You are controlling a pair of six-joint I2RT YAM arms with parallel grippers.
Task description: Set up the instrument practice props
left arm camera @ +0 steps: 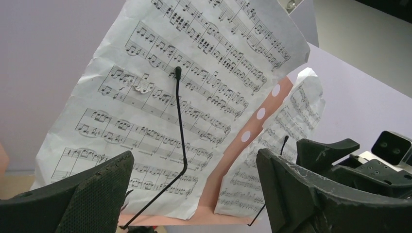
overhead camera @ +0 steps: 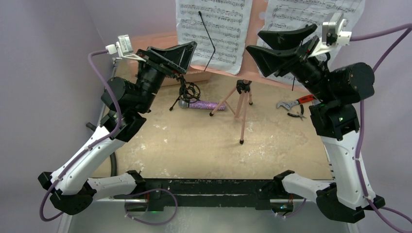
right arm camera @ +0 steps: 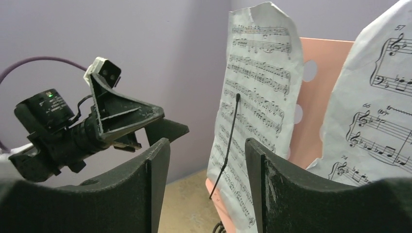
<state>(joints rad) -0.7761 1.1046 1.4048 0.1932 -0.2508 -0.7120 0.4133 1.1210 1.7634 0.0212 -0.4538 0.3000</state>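
Note:
The pink music stand point(overhead camera: 241, 104) rises on tripod legs at the table's centre back. Its pink desk point(left arm camera: 265, 114) carries two white sheet-music pages, the left page point(overhead camera: 214, 29) pinned by a black wire arm point(left arm camera: 180, 121) and the right page point(overhead camera: 311, 19) beside it. The purple glitter microphone point(overhead camera: 206, 105) lies on the table at the foot of the small black mic stand point(overhead camera: 187, 92), left of the tripod legs. My left gripper point(overhead camera: 187, 56) is open, raised and facing the left page point(left arm camera: 194, 73) without touching it. My right gripper point(overhead camera: 254, 41) is open too, in front of the pages point(right arm camera: 257, 73), with nothing between its fingers.
A red-handled wrench and pliers point(overhead camera: 296, 103) lie on the table at the right, under my right arm. A salmon-pink case point(overhead camera: 155, 40) sits at the back left behind my left gripper. Purple walls close in the back and both sides.

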